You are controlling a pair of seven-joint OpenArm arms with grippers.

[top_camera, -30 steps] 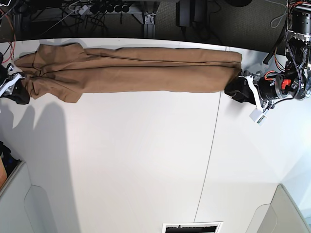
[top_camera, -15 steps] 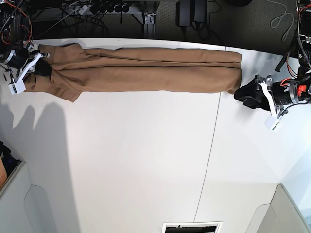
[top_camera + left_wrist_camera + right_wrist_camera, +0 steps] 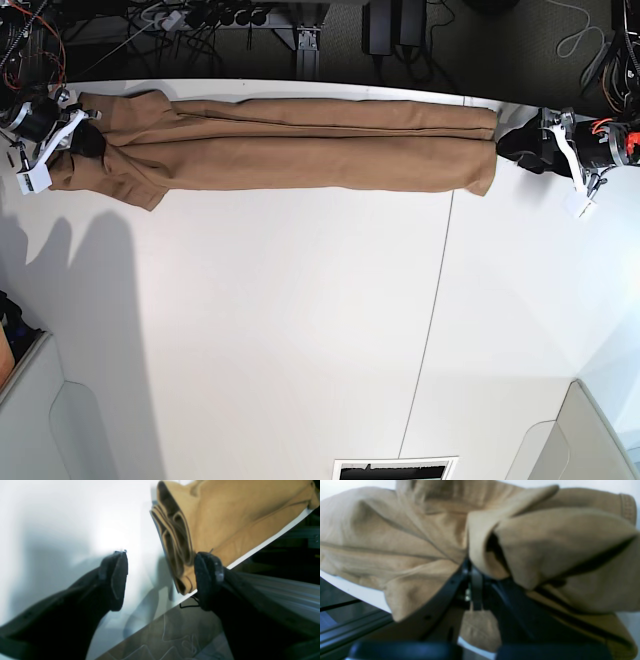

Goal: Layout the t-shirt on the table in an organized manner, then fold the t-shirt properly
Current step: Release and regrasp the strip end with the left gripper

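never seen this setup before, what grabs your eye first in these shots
The brown t-shirt, folded into a long narrow band along the far edge of the white table. The right gripper is shut on the shirt's sleeve end, where the cloth bunches. At the other end the left gripper stands open beside the hem, holding nothing.

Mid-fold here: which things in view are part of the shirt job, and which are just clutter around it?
Part of the job:
- t-shirt, folded into a long band at the far edge
- table
- right gripper, shut on the t-shirt's sleeve end
- left gripper, open, just off the hem end

Just lying about:
- cables behind the table
- grey bins at the near corners
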